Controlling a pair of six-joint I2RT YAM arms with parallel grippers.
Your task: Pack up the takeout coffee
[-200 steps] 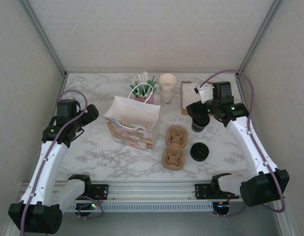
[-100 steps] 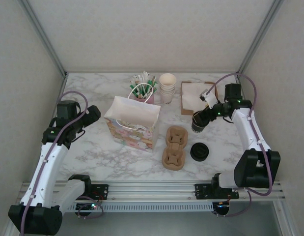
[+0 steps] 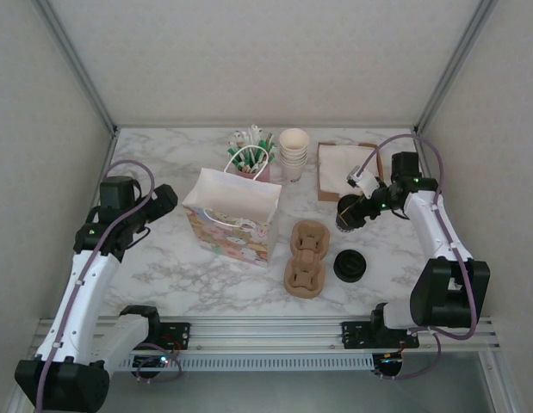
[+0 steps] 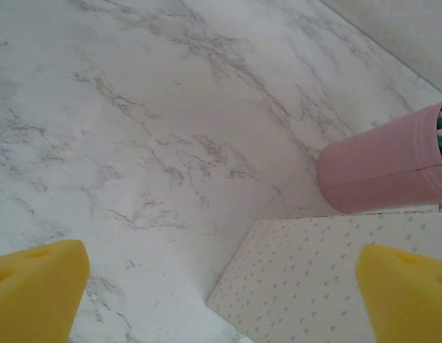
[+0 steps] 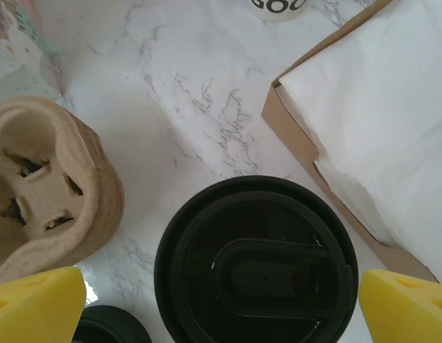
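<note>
**Right wrist view: open pincer straddling the coffee lid**

Right wrist view: the right gripper (image 5: pixel 221 306) is spread wide. Its yellow pads (image 5: pixel 35 304) stand clear on either side of the small takeout coffee cup with a round black plastic lid (image 5: pixel 256 261), whose near edge is cut off.

Left wrist view: the left gripper (image 4: pixel 221 289) is also released and holds nothing above the white marble table (image 4: pixel 135 128).

Top external view: the coffee sits mostly hidden under the right gripper, between the brown moulded pulp cup carrier (image 3: pixel 306 256) and the cardboard tray of white napkins (image 3: pixel 342 163).
</note>
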